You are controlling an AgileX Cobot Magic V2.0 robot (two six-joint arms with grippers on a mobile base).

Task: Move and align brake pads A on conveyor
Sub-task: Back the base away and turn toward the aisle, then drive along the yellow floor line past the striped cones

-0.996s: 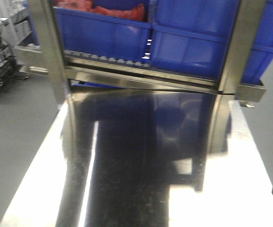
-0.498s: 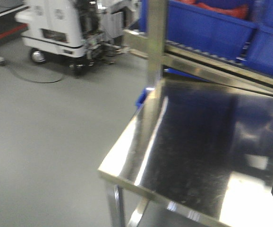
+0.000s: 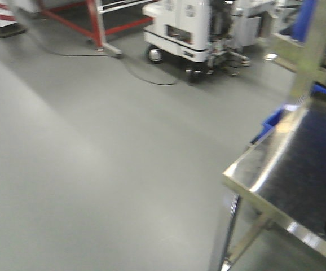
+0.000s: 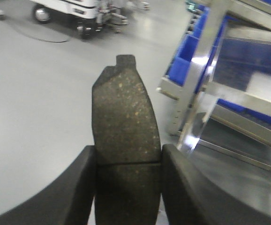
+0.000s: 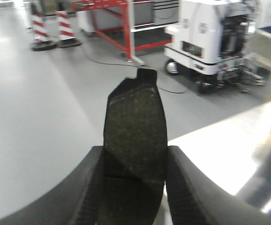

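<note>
Floor (image 3: 84, 169): plain grey, filling most of the front view.
Steel table (image 3: 264, 169): shiny and blurred, at the lower right of the front view, one corner pointing toward frame centre.
White wheeled machine (image 3: 185, 28): top centre of the front view, standing on the floor well apart from the steel table.
Red frame (image 3: 98, 25): upper left of the front view, near the white wheeled machine.
Left gripper (image 4: 128, 157): its black fingers (image 4: 79, 187) are clamped narrowly on the two long edges of the first brake pad.
First brake pad (image 4: 124, 112): dark grey and speckled, upright in the centre of the left wrist view. It has a small tab on top and a thin groove level with the fingertips. Blue bins (image 4: 191, 47) sit behind it at the upper right.
Right gripper (image 5: 135, 161): pinched narrowly on the second brake pad, one finger touching each side.
Second brake pad (image 5: 135, 122): upright at frame centre, tab at the top, with the floor behind it.
Striped cones (image 5: 65, 28): upper left of the right wrist view.
</note>
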